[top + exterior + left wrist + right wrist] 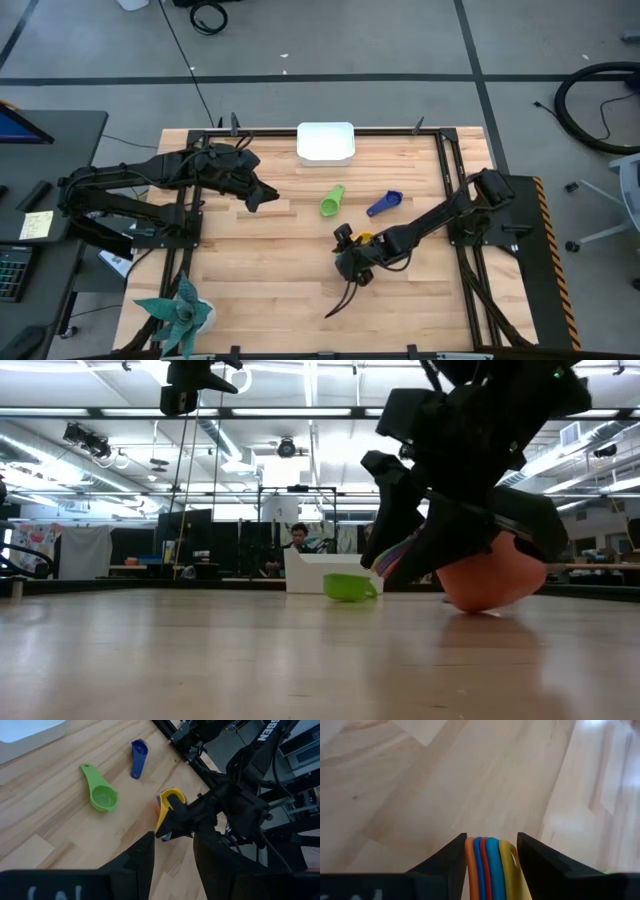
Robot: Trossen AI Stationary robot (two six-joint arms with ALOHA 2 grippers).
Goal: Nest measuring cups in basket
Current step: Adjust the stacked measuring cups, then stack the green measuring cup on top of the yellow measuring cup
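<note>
Teal artificial plant (180, 312) at the table's (250, 270) near-left corner

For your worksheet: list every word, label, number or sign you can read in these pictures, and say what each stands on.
"SSEN": white letters, cut off at the picture's edge, on the right arm.
White marks on the left gripper body: too blurred to read.
Yellow note beside the table: too small to read.
Cups and basket: no text visible.
</note>
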